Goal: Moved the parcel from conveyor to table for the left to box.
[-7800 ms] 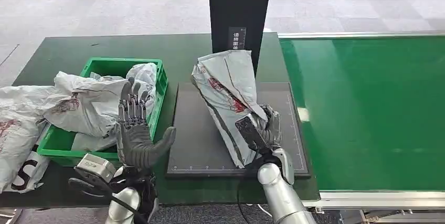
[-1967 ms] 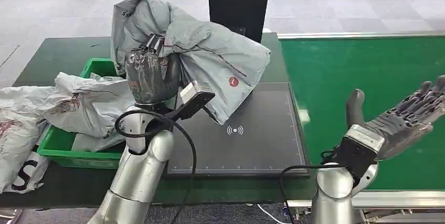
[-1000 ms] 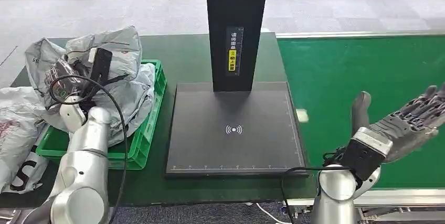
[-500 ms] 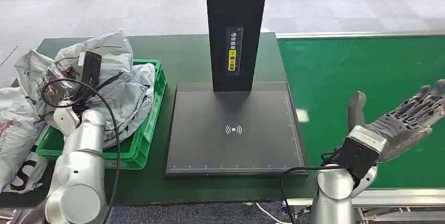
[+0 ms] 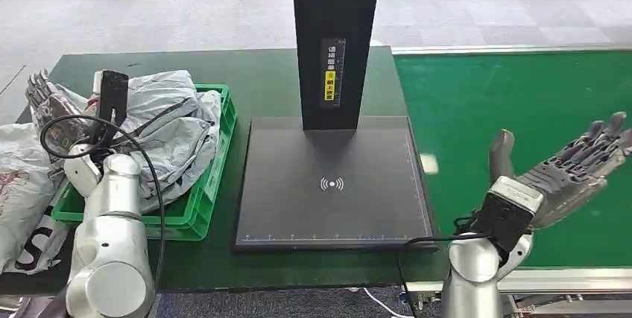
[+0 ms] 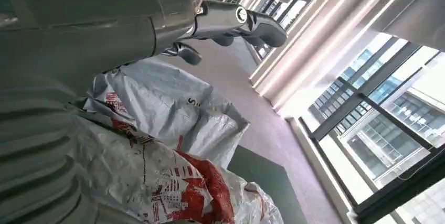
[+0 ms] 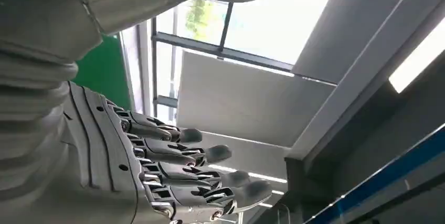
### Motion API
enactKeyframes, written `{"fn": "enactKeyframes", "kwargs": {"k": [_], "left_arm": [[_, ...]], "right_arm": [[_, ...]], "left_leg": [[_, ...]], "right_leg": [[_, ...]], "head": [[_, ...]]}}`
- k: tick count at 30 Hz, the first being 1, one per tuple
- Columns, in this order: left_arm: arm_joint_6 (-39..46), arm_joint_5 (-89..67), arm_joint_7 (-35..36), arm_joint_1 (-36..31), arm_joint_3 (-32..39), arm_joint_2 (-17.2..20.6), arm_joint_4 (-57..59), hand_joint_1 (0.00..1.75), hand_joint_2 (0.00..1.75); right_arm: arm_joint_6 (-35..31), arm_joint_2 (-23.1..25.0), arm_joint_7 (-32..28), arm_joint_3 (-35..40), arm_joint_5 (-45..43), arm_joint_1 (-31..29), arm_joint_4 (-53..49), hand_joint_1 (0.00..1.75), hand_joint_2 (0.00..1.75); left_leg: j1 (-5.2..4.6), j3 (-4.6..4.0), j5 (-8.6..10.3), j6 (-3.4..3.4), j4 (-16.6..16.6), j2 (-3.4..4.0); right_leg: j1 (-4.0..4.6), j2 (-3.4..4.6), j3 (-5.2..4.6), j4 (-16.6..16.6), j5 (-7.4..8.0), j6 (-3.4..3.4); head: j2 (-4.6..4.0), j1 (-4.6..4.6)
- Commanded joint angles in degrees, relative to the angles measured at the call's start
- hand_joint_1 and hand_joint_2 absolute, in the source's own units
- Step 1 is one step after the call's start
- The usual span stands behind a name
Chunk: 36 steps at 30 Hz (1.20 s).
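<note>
I see the parcel (image 5: 175, 135) lying in the bin (image 5: 216, 176) at left — job looks done; left hand (image 5: 45, 98) and right hand (image 5: 574, 173) both spread, empty.

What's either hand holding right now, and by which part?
Nothing. The left hand is open beside the parcel lying in the green crate; the right hand is open over the conveyor.

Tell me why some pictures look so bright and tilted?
Right wrist view: the sunlit window glares white behind the open right robot hand. Left wrist view: the tall glass windows are washed out and the room looks tipped sideways. Head view: even light, with a pale reflection on the green conveyor belt.
</note>
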Motion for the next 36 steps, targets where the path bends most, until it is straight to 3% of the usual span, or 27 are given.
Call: {"fn": "enactKeyframes", "kwargs": {"k": [1,9,11,13,15,23,30,33,35,36], "left_arm": [[-0.1,0.6,-1.3,-1.5,6.4,-0.9,0.7,0.0,1.75],[-0.1,9.5,-14.3,-2.1,10.8,-3.2,-1.8,0.0,1.75],[-0.1,17.9,-22.9,-2.8,11.4,-4.1,-0.9,0.0,1.75],[-0.1,24.7,-27.2,-2.4,8.9,-4.3,-0.4,0.0,1.75],[-0.7,32.1,-27.7,0.9,2.0,-4.9,-5.1,0.0,1.75],[-0.5,34.1,-27.4,2.1,-0.3,-4.7,-6.5,0.0,1.75],[-0.1,44.0,-26.8,10.1,-13.1,-5.7,-18.9,0.0,1.75],[-0.1,44.5,-27.4,12.1,-14.5,-7.0,-23.1,0.0,1.75],[-0.1,38.5,-27.7,12.2,-11.4,-8.5,-27.6,0.0,1.75],[-0.1,40.1,-27.7,13.2,-14.2,-8.5,-29.1,0.0,1.75]], "right_arm": [[0.0,2.5,-0.3,-1.4,0.1,2.1,4.3,0.0,1.75],[0.0,2.5,-0.3,-2.6,-0.2,1.2,6.6,0.0,1.75],[0.0,2.5,-0.3,-3.1,-0.5,1.0,7.5,0.0,1.75],[0.0,2.5,-0.3,-3.6,-0.5,0.7,8.5,0.0,1.75],[0.0,2.5,-0.3,-4.0,-0.8,0.5,9.8,0.0,1.75],[0.0,2.5,-0.3,-4.0,-0.9,0.5,10.0,0.0,1.75],[0.0,2.5,-0.3,-4.8,-1.2,1.6,9.8,0.0,1.75],[0.0,2.5,-0.3,-5.1,-1.5,2.1,9.1,0.0,1.75],[0.0,2.5,-0.3,-5.6,-0.4,2.4,8.9,0.0,1.75],[0.0,2.5,-0.3,-5.7,-0.3,2.6,8.8,0.0,1.75]], "left_leg": [[0.07,0.18,0.02,0.01,-0.2,-0.03],[0.04,0.11,0.0,0.0,-0.1,-0.03],[0.06,0.18,0.04,0.02,-0.2,-0.14],[0.08,0.12,0.03,0.01,-0.1,-0.11],[0.04,0.13,0.05,0.02,-0.1,-0.15],[0.04,0.13,0.02,0.0,-0.1,-0.08],[0.05,0.08,-0.01,0.01,-0.1,-0.04],[0.05,0.1,0.01,0.02,-0.1,-0.15],[0.04,0.08,0.0,0.02,-0.1,-0.12],[0.07,0.03,-0.03,0.01,0.0,-0.05]], "right_leg": [[0.08,-0.08,0.21,-0.2,0.01,-0.03],[0.05,-0.06,0.13,-0.1,-0.01,-0.01],[0.08,-0.21,0.25,-0.2,0.0,-0.02],[0.09,-0.17,0.18,-0.2,0.0,-0.02],[0.04,-0.21,0.19,-0.2,0.0,-0.02],[0.06,-0.14,0.17,-0.1,0.0,-0.02],[0.06,-0.12,0.1,-0.1,-0.01,-0.01],[0.06,-0.23,0.14,-0.1,-0.04,-0.01],[0.06,-0.21,0.13,-0.1,-0.04,-0.01],[0.08,-0.11,0.07,-0.1,-0.03,-0.01]], "head": [[0.0,0.0],[0.0,0.0],[0.0,0.0],[0.0,0.0],[0.0,0.0],[0.0,0.0],[0.0,0.0],[0.0,0.0],[0.0,0.0],[0.0,0.0]]}}
